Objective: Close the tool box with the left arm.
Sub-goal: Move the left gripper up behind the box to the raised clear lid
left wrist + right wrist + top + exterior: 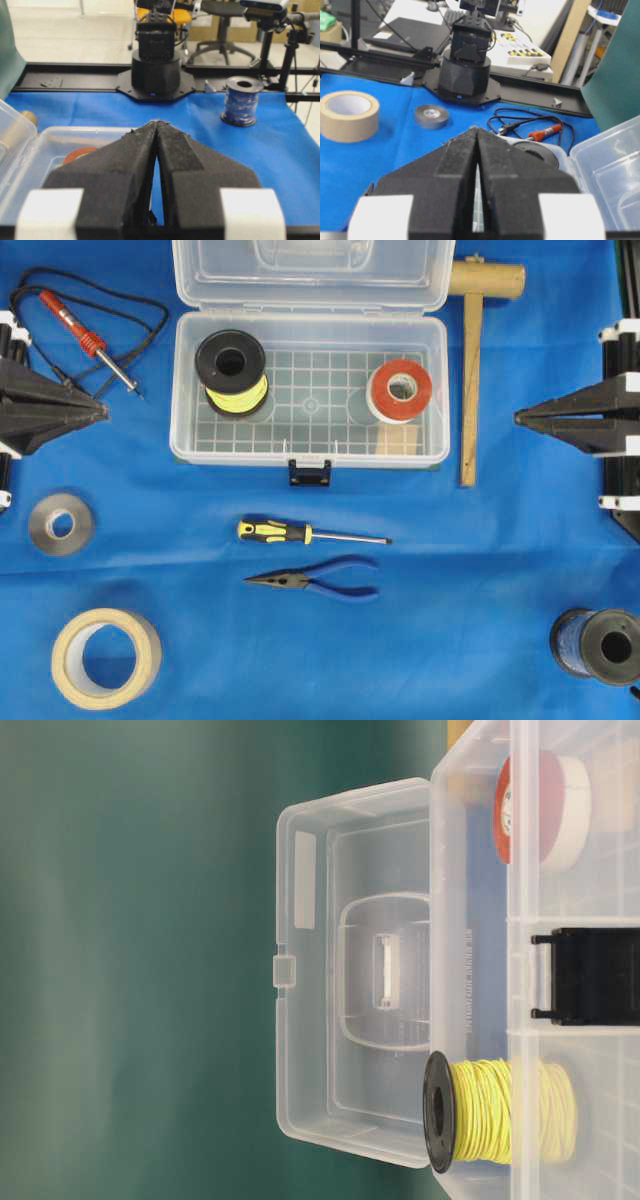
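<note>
The box (pixel 310 390) sits open at the far middle of the blue cloth (pixel 400 640), its lid (pixel 310 272) swung back past the hinge; the table-level view shows the lid standing roughly upright behind the tray, though that view is turned on its side, so the exact lean is hard to judge. Inside lie 2 things: a spool of yellow wire (pixel 233 372) at the left end and a red-and-white tape roll (pixel 402 390) at the right; the spool rises above the rim. The dark latch (pixel 309 472) hangs at the front edge.

The left gripper (pixel 100 410) rests at the left edge, tips pressed together and holding nothing, pointing level toward the box and well apart from it; a soldering iron (pixel 92 340) lies just beyond it. The right gripper (pixel 522 418) mirrors it on the right, likewise pinched together and empty, near a wooden mallet (pixel 472 370).

Nothing has been started; the step in hand is the approach. The next move calls for the left arm to rise and reach behind the lid's far edge, then push it forward over the hinge; closed tips should do for a push, so no grasp looks needed. Risks: snagging the iron's cord on the way, or shoving the whole box forward instead of turning the lid; a last press near the latch may be needed.
</note>
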Controlling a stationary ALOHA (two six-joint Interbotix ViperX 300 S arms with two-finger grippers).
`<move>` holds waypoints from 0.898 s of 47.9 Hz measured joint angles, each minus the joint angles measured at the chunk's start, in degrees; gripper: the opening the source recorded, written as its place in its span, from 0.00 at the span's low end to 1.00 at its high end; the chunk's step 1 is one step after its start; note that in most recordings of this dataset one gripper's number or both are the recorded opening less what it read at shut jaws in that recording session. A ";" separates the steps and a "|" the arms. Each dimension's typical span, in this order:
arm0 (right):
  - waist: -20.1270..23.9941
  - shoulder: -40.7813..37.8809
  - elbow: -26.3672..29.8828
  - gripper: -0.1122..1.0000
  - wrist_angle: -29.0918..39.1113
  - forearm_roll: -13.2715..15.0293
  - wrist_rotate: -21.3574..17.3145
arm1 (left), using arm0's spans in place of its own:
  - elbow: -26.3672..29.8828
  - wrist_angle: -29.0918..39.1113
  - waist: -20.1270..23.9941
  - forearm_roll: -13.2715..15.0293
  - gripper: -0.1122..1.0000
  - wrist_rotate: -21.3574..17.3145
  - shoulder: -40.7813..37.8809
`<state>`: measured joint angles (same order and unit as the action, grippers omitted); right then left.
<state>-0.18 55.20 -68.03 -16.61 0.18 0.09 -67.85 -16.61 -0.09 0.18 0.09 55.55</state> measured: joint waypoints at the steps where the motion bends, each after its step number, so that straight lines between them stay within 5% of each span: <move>1: 0.00 -0.09 0.00 0.10 0.00 0.00 0.09 | 0.00 -0.09 0.00 0.09 0.10 -0.09 -0.09; 9: -0.09 -1.49 1.14 0.10 0.53 0.00 0.44 | 0.26 -0.88 3.96 1.49 0.10 -0.97 -1.41; 26: -0.70 -2.46 1.58 0.10 0.79 0.09 0.35 | 3.34 -5.01 21.88 1.67 0.13 -1.14 -6.94; 43: -2.11 -3.25 1.49 0.10 1.41 0.09 0.35 | 12.39 -6.24 31.29 1.67 0.91 -3.25 -20.04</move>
<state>-2.29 51.94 -66.53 -15.21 0.26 0.44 -55.46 -22.85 31.20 1.85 -3.16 35.51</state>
